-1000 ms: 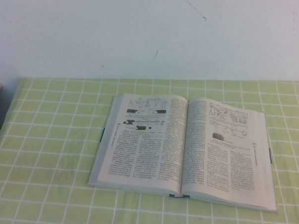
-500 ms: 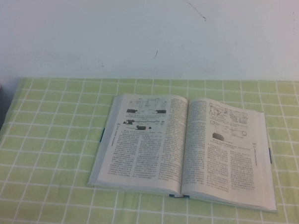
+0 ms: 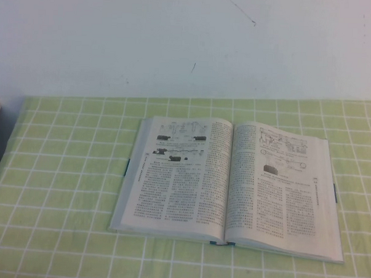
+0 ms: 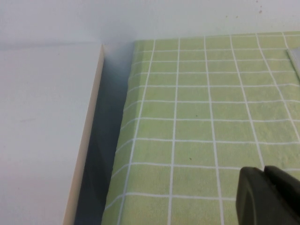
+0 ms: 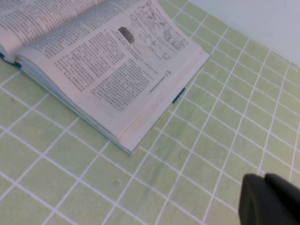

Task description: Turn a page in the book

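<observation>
The right end effector (image 5: 269,199), fingers closed on nothing, hangs low right in its wrist view; the open book (image 5: 101,61) lies toward upper left, nearest it. The left end effector (image 4: 269,194), which appears closed, hovers over bare checkered worktop (image 4: 197,117).

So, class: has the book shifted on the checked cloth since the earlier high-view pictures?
No. The book keeps the same place against the tablecloth grid lines. Left gripper and right gripper stay off it.

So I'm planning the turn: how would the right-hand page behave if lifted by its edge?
The page looks thin, so probably floppy and light, apt to bend. The thick book beneath lies flat and should stay put.
</observation>
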{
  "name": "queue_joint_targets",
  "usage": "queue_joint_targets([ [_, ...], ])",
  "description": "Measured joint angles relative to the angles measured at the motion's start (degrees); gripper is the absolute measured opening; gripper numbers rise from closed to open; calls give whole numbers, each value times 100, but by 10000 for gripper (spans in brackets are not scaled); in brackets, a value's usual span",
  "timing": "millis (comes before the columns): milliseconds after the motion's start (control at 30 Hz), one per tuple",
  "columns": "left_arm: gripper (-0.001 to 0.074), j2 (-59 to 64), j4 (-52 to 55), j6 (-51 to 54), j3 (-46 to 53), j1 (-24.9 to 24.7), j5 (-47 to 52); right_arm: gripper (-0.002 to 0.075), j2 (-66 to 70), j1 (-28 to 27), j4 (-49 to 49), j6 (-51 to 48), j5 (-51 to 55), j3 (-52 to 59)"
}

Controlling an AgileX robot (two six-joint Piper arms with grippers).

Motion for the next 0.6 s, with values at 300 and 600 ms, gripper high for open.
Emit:
queue_joint_targets([
  [300,-4,0,-47,-59,0,0,0,-2,0,0,0,0,0,0],
  [600,-4,0,-204,-97,0,0,-19,-2,0,0,0,0,0,0],
])
